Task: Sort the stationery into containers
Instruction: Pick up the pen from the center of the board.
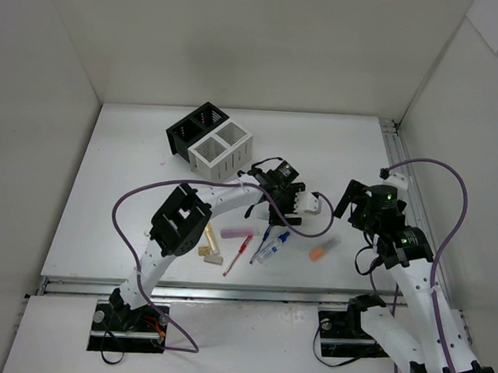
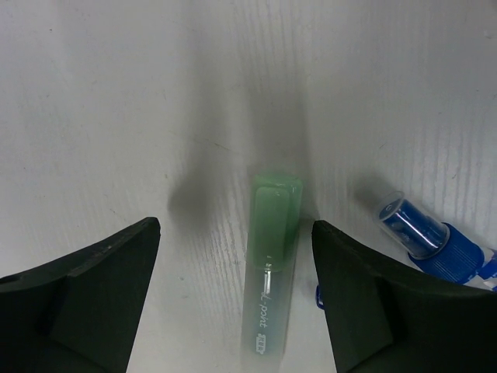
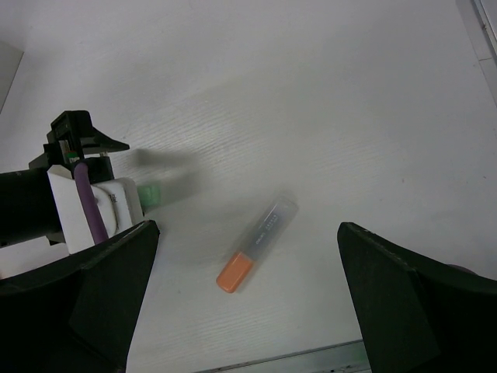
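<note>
Your left gripper (image 2: 233,233) hangs low with its fingers spread to either side of the green-capped marker (image 2: 272,264). The marker lies flat on the white table (image 2: 116,93) and is not yet pinched. The step in hand looks like the pick-up: you would come down square, close on the barrel, then carry it to the white box (image 1: 222,147) or the black box (image 1: 194,127) at the back. Mind the blue-capped bottle (image 2: 423,233), which is just beside the marker on the right finger's side. Your right gripper (image 3: 248,229), likewise spread, hovers over the orange marker (image 3: 256,245). The pink marker (image 1: 236,233), red pen (image 1: 239,255) and yellow marker (image 1: 206,239) lie near the front edge.
</note>
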